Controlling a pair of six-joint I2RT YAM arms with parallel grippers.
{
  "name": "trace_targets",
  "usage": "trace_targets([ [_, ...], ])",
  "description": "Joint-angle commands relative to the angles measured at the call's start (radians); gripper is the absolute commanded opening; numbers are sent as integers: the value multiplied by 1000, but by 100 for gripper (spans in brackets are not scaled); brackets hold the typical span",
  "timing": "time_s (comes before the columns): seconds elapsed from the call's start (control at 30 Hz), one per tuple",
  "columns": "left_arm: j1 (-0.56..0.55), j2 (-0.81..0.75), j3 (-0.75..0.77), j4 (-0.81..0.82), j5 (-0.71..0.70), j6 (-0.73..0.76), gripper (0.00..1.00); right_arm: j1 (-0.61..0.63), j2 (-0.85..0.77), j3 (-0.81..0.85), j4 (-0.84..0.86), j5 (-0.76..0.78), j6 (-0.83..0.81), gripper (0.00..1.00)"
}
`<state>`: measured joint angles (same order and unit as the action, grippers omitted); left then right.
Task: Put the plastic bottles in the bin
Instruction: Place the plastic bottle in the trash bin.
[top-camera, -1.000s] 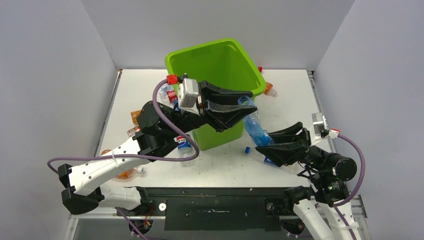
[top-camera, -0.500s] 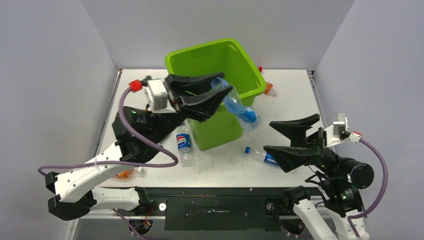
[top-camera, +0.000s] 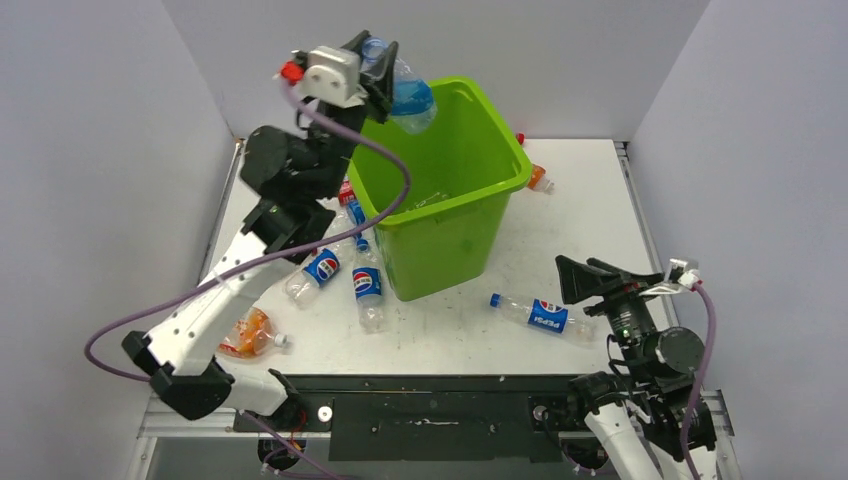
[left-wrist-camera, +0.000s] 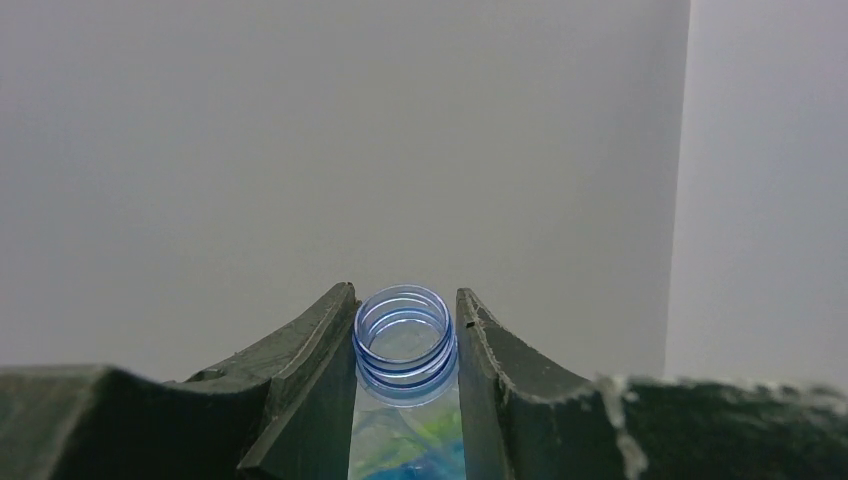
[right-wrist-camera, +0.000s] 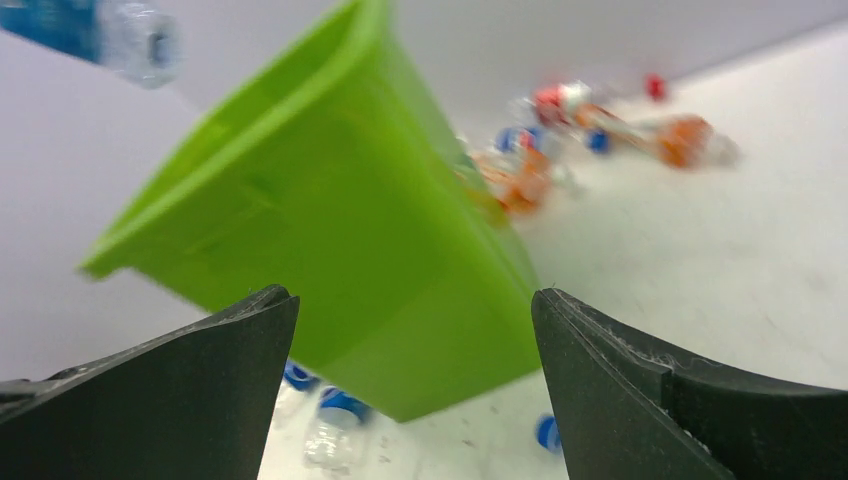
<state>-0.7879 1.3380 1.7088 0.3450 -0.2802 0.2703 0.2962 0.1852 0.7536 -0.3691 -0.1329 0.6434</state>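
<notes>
A blue-labelled bottle (top-camera: 407, 95) is clamped at its open neck by the left gripper (top-camera: 378, 60), fingers closed snugly on it, high over the far-left corner of the bin (top-camera: 440, 215), which stands mid-table (top-camera: 580, 210). The right gripper (top-camera: 598, 280) is spread wide and holds nothing, near the table's near-right corner.

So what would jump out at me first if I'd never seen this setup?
The big lime-green bin in the middle of the white table, far larger than anything else. Above its far left rim, the left claw grips a clear, blue-labelled bottle by the neck, high in the air. Around the bin's foot lie scattered bottles, one Pepsi bottle just ahead of the open right claw.
</notes>
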Motion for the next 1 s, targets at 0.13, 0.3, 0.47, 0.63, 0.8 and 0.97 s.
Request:
trace_targets([
  [0.13,52,222,156,-317,4,-20,0,8,-89,-157,-209,318,125,90],
  [0.3,52,226,121,-300,-18,-11,8,8,-41,-175,-207,317,150,90],
  [0.47,52,164,98,-261,32,-42,81,8,28,-175,-210,316,161,90],
  [0.63,47,44,67,-211,65,-127,96,8,62,-177,-205,311,171,90],
  [0.8,37,-196,-118,-192,38,-158,96,8,69,-166,-212,327,174,90],
  [0.97,37,-479,-429,-250,-127,-147,96,9,91,-177,-219,367,190,90],
])
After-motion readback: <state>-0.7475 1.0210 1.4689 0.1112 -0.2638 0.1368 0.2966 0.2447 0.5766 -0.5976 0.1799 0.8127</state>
